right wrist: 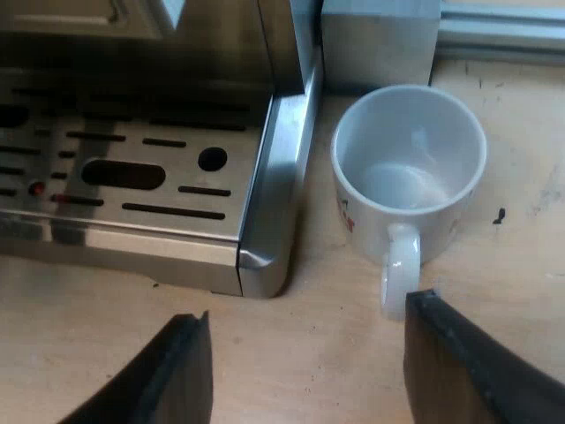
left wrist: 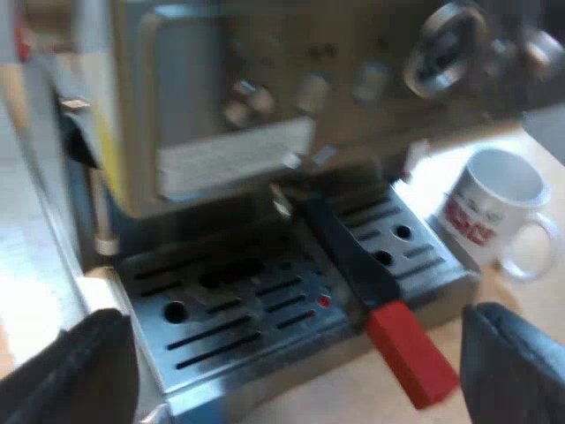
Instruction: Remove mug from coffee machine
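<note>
The white mug (right wrist: 409, 168) with red print stands upright and empty on the wooden table beside the espresso machine's drip tray (right wrist: 132, 199), its handle pointing toward my right gripper (right wrist: 305, 362). That gripper is open just short of the handle, one finger (right wrist: 459, 367) almost at the handle's end, nothing held. From the left wrist, the mug (left wrist: 494, 208) sits off the tray's end. My left gripper (left wrist: 300, 375) is open before the drip tray (left wrist: 274, 305), holding nothing. The metal holder is locked into the machine, its dark handle ending in red (left wrist: 410, 353) between my left fingers.
The espresso machine's front (left wrist: 291, 97) carries knobs, buttons and a round gauge (left wrist: 441, 49). A grey block (right wrist: 380, 40) and a metal rail (right wrist: 503, 35) stand close behind the mug. Bare wooden table (right wrist: 521, 265) lies around the mug and under my right gripper.
</note>
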Robot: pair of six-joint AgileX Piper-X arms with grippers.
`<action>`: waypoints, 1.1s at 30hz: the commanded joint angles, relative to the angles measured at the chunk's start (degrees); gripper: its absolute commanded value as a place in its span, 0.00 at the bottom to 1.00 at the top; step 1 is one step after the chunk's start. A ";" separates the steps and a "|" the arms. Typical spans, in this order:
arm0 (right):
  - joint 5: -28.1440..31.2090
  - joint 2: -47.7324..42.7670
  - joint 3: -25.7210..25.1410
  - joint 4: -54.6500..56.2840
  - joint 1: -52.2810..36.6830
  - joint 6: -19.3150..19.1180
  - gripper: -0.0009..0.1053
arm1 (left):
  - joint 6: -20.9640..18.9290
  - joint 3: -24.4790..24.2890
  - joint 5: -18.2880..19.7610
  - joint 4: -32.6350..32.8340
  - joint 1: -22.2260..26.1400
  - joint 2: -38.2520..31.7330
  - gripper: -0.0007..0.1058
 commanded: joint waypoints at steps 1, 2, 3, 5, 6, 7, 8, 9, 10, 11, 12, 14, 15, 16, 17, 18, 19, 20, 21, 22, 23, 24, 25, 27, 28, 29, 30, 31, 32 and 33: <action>-0.71 0.98 -0.55 -0.44 -2.55 -0.29 0.49 | -0.62 -1.20 1.77 0.17 3.16 0.35 0.72; -0.81 1.28 -0.55 -0.44 -3.85 -0.29 0.49 | 0.09 -1.28 2.42 0.72 6.01 0.34 0.72; -0.91 1.33 -0.55 -0.44 -4.21 -0.29 0.49 | 0.57 -1.26 2.40 1.04 6.96 0.34 0.72; -2.69 1.52 -0.55 -0.44 -10.50 -0.29 0.49 | 1.01 -1.26 2.41 1.62 8.34 0.34 0.72; -3.18 1.52 -0.55 -0.44 -11.74 -0.29 0.49 | 1.02 -1.26 2.41 2.23 8.71 0.34 0.72; -3.62 1.52 -0.55 -0.44 -13.79 -0.29 0.49 | 1.01 -1.26 1.90 2.82 8.69 0.34 0.72; -3.85 1.52 -0.55 -0.30 -16.24 -0.29 0.49 | 1.01 -1.26 1.66 2.93 8.69 0.34 0.72; -3.97 1.52 -0.55 -0.24 -17.44 -0.29 0.49 | 1.01 -1.26 1.53 3.04 8.69 0.34 0.72; -4.49 1.52 -0.55 0.02 -19.30 -0.91 0.49 | 1.01 -1.26 1.12 3.05 8.69 0.34 0.72; -4.81 1.52 -0.55 0.62 -21.68 -1.82 0.49 | 1.01 -1.26 -0.39 3.03 8.82 0.34 0.72; -4.78 1.52 -0.55 0.80 -22.31 -2.18 0.49 | 1.01 -1.26 -1.18 3.03 8.85 0.34 0.72; -4.79 0.90 -0.55 1.95 -25.72 -4.60 0.49 | 2.01 -1.26 -4.11 3.60 8.85 0.34 0.72; -4.79 0.55 -0.55 2.48 -26.92 -5.25 0.49 | 2.33 -1.26 -4.62 3.70 8.85 0.34 0.72; -4.79 0.48 -0.55 2.81 -27.78 -5.81 0.49 | 2.74 -1.26 -4.95 3.85 8.85 0.34 0.72; -4.79 0.48 -0.55 2.81 -27.78 -5.81 0.49 | 2.77 -1.26 -5.03 4.19 8.85 0.34 0.72; -4.79 0.37 -0.55 3.56 -29.47 -6.91 0.49 | 2.90 -1.26 -5.26 4.44 8.85 0.34 0.72; -4.79 -0.56 -0.55 4.61 -31.18 -9.16 0.49 | 3.14 -1.26 -5.51 4.87 8.85 0.34 0.72; -4.69 -1.15 -0.55 5.72 -31.89 -11.46 0.49 | 3.20 -1.26 -5.51 5.28 8.85 0.24 0.72; -4.65 -1.59 -0.55 6.24 -32.16 -12.48 0.49 | 3.24 -1.26 -5.58 5.45 8.85 0.24 0.72; -4.40 -2.16 -0.55 6.63 -32.35 -13.17 0.49 | 3.26 -1.26 -6.05 5.90 8.85 0.17 0.72; -3.57 -3.35 -0.55 7.37 -32.43 -13.63 0.49 | 3.23 -1.26 -7.29 6.32 8.85 0.11 0.72; -2.62 -6.03 -0.55 7.44 -32.41 -13.63 0.49 | 3.10 -1.26 -8.11 6.55 8.85 0.13 0.72; -2.62 -6.54 -0.55 7.44 -32.41 -13.63 0.49 | 3.10 -1.26 -8.57 6.79 8.85 0.13 0.72; -2.63 -9.39 -0.55 7.44 -32.41 -13.63 0.49 | 3.10 -1.26 -8.85 7.30 8.85 -0.28 0.72; -2.63 -10.89 -0.55 7.44 -32.41 -13.63 0.49 | 3.10 -1.26 -8.85 7.43 8.85 -0.50 0.72; -2.53 -11.18 -0.55 7.44 -32.41 -13.63 0.49 | 3.10 -1.26 -8.85 7.50 8.85 -0.96 0.72; -1.23 -14.29 -0.55 7.56 -32.41 -13.63 0.49 | 3.10 -1.26 -9.13 7.49 8.85 -2.23 0.72; -0.95 -15.26 -0.55 7.56 -32.41 -13.63 0.49 | 3.10 -1.26 -9.33 7.49 8.85 -2.86 0.72; -0.77 -16.96 -0.55 7.56 -32.41 -13.63 0.49 | 3.37 -1.26 -9.58 7.49 8.85 -4.40 0.72; -0.78 -19.04 -0.55 7.56 -32.41 -13.63 0.49 | 3.74 -1.26 -9.68 7.49 8.85 -5.80 0.72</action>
